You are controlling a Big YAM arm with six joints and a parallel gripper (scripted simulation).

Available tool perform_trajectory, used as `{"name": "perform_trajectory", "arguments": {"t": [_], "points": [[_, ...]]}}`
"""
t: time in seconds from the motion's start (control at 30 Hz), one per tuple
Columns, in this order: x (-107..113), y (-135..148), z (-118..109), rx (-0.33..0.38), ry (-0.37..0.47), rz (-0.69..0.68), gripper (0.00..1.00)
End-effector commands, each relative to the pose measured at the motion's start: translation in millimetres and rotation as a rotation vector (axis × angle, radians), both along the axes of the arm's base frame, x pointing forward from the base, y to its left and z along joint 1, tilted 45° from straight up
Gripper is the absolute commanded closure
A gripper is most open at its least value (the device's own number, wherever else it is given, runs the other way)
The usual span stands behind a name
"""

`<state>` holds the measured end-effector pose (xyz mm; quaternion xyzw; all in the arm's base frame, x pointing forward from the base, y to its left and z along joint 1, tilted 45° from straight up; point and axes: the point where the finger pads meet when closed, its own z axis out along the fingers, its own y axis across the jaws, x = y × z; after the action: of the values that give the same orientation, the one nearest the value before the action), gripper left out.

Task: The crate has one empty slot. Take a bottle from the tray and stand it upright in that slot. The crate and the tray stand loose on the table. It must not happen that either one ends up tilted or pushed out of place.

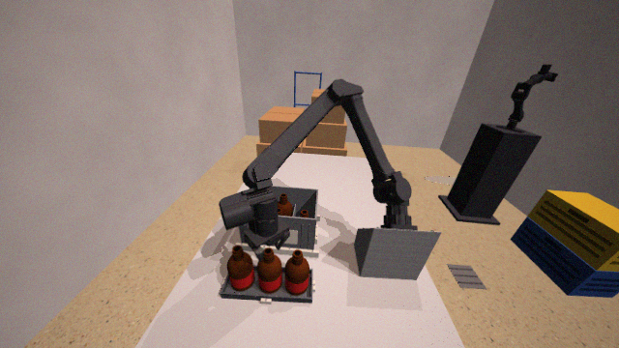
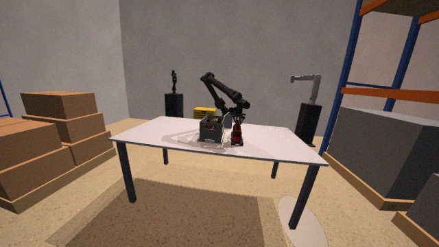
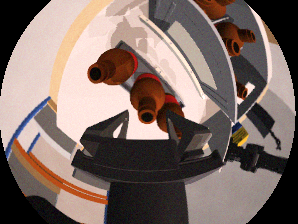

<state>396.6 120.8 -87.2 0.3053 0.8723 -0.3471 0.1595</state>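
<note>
Brown bottles stand upright in the tray point(image 1: 232, 292) on the worktop point(image 1: 338, 309), long axes vertical. The middle bottle point(image 1: 269, 271) lies directly below the gripper point(image 1: 269, 244), whose fingers are apart, empty, just above its cap.

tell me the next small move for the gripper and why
Probably lower the gripper straight down over the middle bottle in the tray. It is open and holds nothing, poised just above that bottle's cap, with all three bottles not yet picked and the crate behind awaiting one.
</note>
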Motion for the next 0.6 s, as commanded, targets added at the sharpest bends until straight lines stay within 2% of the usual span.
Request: {"name": "perform_trajectory", "arguments": {"t": [0.0,0.57], "points": [[8.3,-9.8,-4.6,0.004,0.0,-0.009,0.39],[8.7,-13.8,-7.6,0.004,0.0,-0.01,0.39]]}}
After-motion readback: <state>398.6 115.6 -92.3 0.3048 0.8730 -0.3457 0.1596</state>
